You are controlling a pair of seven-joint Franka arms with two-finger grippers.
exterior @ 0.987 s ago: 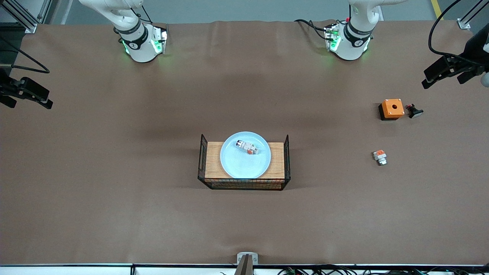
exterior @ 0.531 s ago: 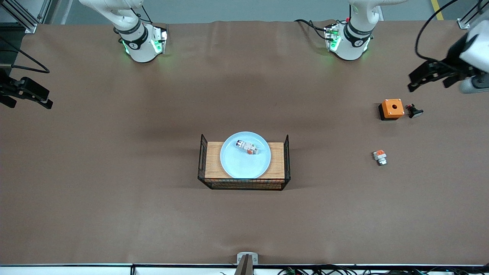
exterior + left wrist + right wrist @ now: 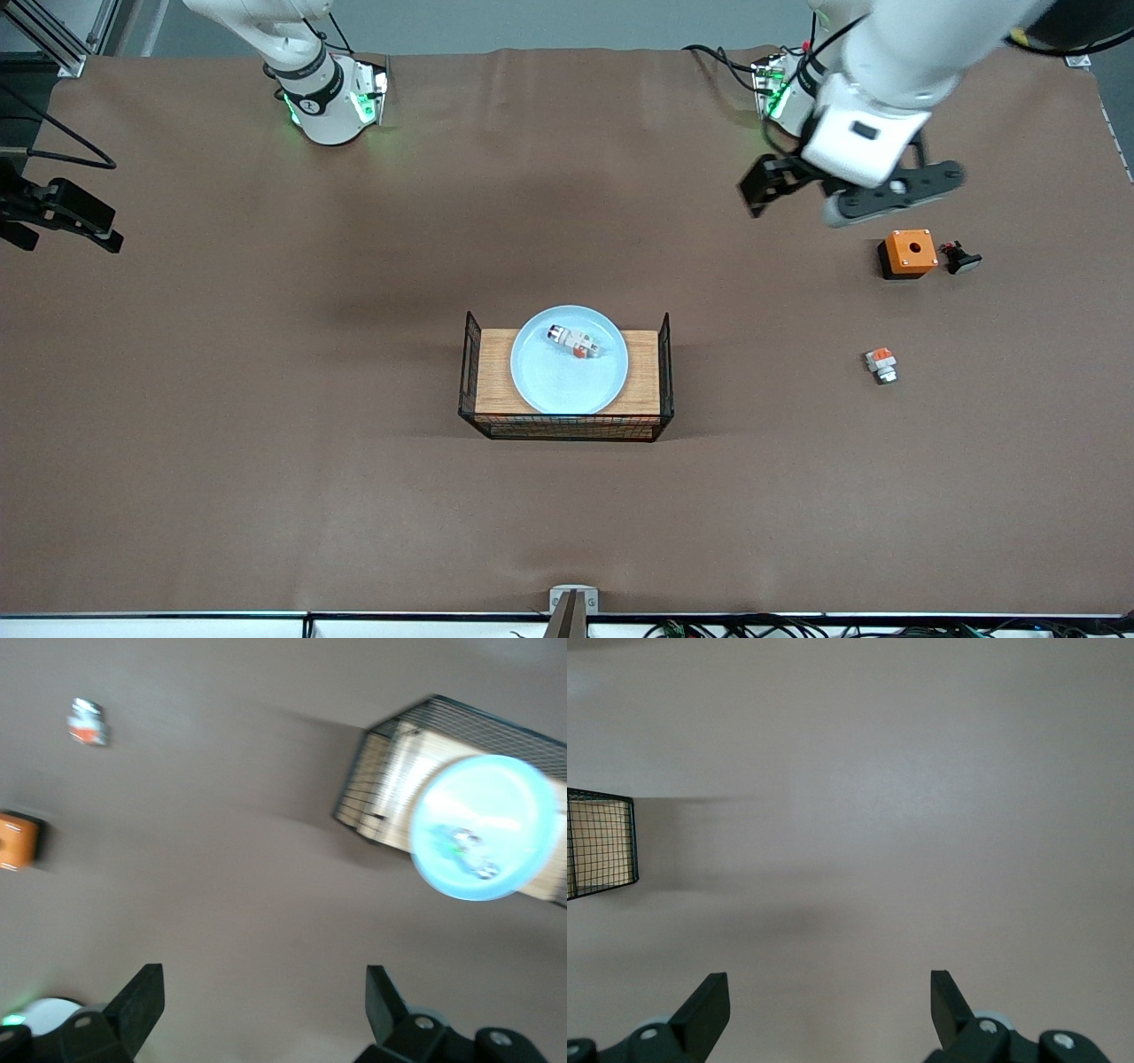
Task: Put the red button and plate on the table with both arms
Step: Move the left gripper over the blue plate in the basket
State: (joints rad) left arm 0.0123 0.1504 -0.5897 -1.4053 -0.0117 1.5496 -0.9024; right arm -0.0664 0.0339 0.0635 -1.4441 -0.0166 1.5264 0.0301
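Note:
The pale-blue plate sits on a small wooden-topped wire rack at the middle of the brown table. The red button lies in the plate, on the part toward the arms' bases. My left gripper is open and empty, up in the air over bare table near the orange box. Its wrist view shows the plate, the button and its own gripper. My right gripper waits open and empty at the table's edge at the right arm's end; it also shows in the right wrist view.
An orange box with a hole and a small black part lie toward the left arm's end. A white-grey block with an orange top lies nearer the front camera than them. The right wrist view shows a rack corner.
My left arm has swung in from the table's edge at its end toward the middle, now over the table beside the orange box. The right arm has not moved.

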